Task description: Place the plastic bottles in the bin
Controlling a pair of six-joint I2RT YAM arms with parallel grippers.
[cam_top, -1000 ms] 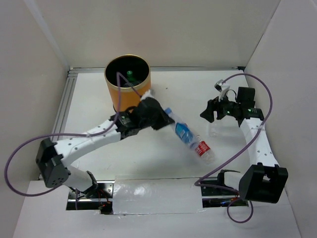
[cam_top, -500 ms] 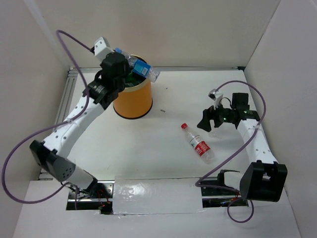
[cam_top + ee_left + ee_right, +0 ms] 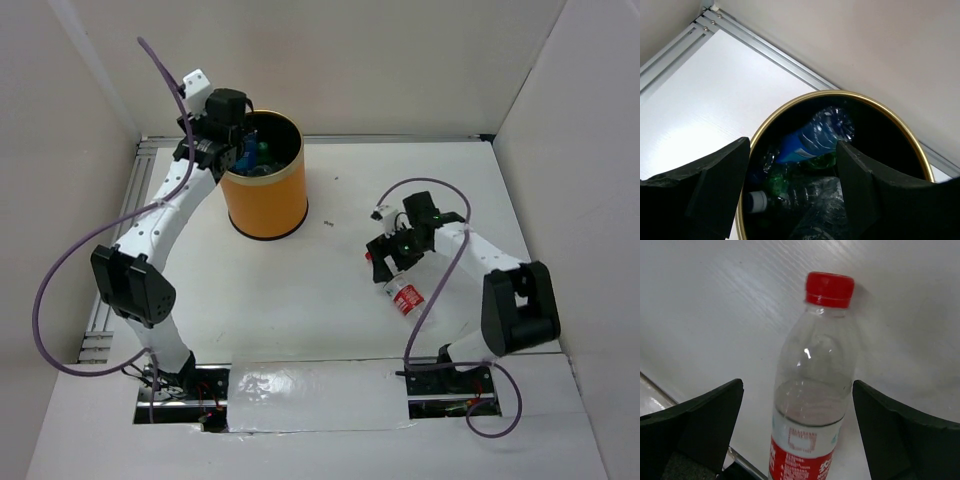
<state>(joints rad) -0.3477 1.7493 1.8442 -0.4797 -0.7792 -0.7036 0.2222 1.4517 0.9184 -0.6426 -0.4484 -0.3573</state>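
Observation:
The bin is a tall orange cylinder at the back left, with a gold rim. My left gripper hovers over its left edge, open and empty. Below it, inside the bin, lie a blue-labelled bottle, a green bottle and a clear bottle with a white cap. A clear bottle with a red cap and red label lies on the table right of centre. My right gripper is open, one finger on each side of this bottle, without touching it.
White walls close in the table on the left, back and right. An aluminium rail runs along the left edge and the back. A small dark speck lies right of the bin.
The left arm swung from the table up to the bin with the blue-labelled bottle, then opened; the bottle now lies inside. The right arm moved left and down over the red-capped bottle.

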